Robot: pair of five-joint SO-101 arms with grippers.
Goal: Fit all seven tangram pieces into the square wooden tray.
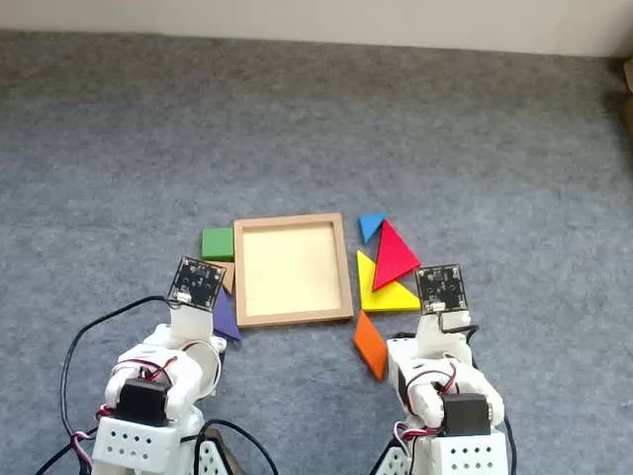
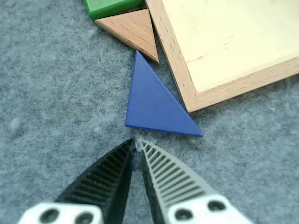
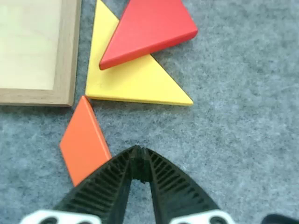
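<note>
The square wooden tray (image 1: 293, 316) lies mid-table with nothing in it. To its left are a green square (image 1: 217, 242), a tan triangle (image 2: 133, 30) and a dark blue triangle (image 2: 154, 101). My left gripper (image 2: 137, 142) is shut, its tips just short of the blue triangle's edge. Right of the tray a red triangle (image 3: 147, 28) overlaps a yellow triangle (image 3: 135, 81), with a small blue triangle (image 1: 370, 226) beyond and an orange parallelogram (image 3: 84, 140) nearer. My right gripper (image 3: 139, 151) is shut beside the orange piece.
Grey carpet covers the table all around. A pale wall edge runs along the far side. Both arm bases (image 1: 158, 401) stand at the near edge with cables trailing.
</note>
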